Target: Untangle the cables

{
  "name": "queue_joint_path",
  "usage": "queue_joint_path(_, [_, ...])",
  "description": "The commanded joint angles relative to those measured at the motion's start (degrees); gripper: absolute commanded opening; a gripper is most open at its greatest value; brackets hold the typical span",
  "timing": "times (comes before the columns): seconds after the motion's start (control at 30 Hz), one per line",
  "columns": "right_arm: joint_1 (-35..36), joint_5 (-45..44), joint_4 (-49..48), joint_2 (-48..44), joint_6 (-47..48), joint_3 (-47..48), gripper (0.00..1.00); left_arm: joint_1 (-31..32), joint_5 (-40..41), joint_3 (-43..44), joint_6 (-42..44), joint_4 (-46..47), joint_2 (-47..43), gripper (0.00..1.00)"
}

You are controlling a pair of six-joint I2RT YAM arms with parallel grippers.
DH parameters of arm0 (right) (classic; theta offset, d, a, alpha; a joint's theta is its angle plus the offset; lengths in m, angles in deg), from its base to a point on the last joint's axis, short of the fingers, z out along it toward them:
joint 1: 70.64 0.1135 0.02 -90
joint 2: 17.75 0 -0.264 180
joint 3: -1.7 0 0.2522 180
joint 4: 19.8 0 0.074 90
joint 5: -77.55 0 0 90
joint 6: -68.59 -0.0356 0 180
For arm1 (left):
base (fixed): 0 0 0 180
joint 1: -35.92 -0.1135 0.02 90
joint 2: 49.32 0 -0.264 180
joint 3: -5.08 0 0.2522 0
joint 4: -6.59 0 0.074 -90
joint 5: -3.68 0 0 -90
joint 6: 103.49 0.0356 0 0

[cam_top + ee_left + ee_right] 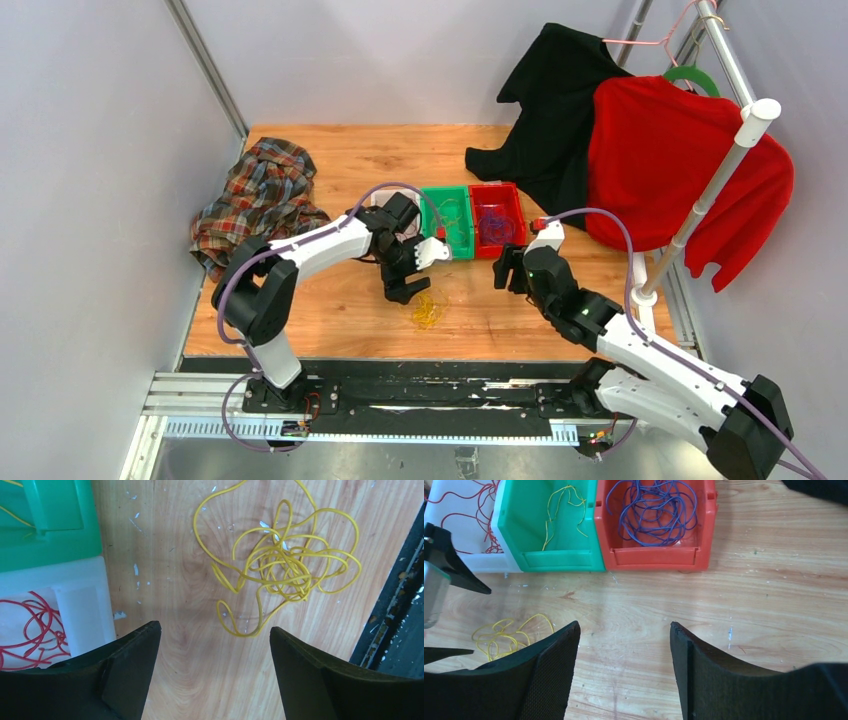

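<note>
Both sets of jaws stand apart, holding nothing. The left gripper [215, 630] hangs just short of the yellow cables [280, 565] tangled on the table [175, 680]. The right gripper [624, 627] hangs over wood before the bins. Purple cables [654, 510] fill the red bin [654, 557], and red cables [30, 630] lie in the white bin [80, 605].

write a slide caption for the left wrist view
Open left pincer near a tangled yellow cable on the table, beside a white bin and a green bin
</note>
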Motion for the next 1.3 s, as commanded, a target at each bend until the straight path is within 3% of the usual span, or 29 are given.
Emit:
queue_joint_path(0.0, [-0.82, 2.39, -2.51, 0.37, 0.98, -0.75, 0.65, 0.25, -1.76, -1.09, -1.04, 6.70, 1.87, 0.83])
queue_joint_path(0.2, [-0.86, 2.99, -2.55, 0.98, 0.29, -0.94, 0.56, 0.28, -6.24, -0.68, -1.40, 7.09, 3.30, 0.75])
queue_joint_path(0.43, [-0.82, 5.88, -3.95, 1.56, 0.31, -0.46, 0.47, 0.30, -6.79, -1.92, -2.05, 5.22, 0.53, 0.28])
queue_joint_path(0.6, [-0.27, 11.76, -6.89, 2.25, 1.00, 0.75, 0.60, 0.29, -5.27, -0.19, -6.57, -0.75, -6.12, 0.02])
queue_joint_path(0.77, [4.31, 14.19, -11.90, 3.52, 2.77, 2.24, 0.71, 0.34, -6.23, 6.43, -12.62, -8.88, -12.47, 0.01])
queue_joint_path(1.03, [15.16, 11.62, -19.75, 6.89, 6.11, 6.83, 0.73, 0.29, -9.42, 14.01, -18.68, -14.98, -19.68, 0.01])
queue_joint_path(1.27, [19.08, 7.40, -23.22, 15.76, 7.05, 11.94, 0.73, 0.45, -12.59, 20.26, -21.20, -18.75, -21.13, 0.01])
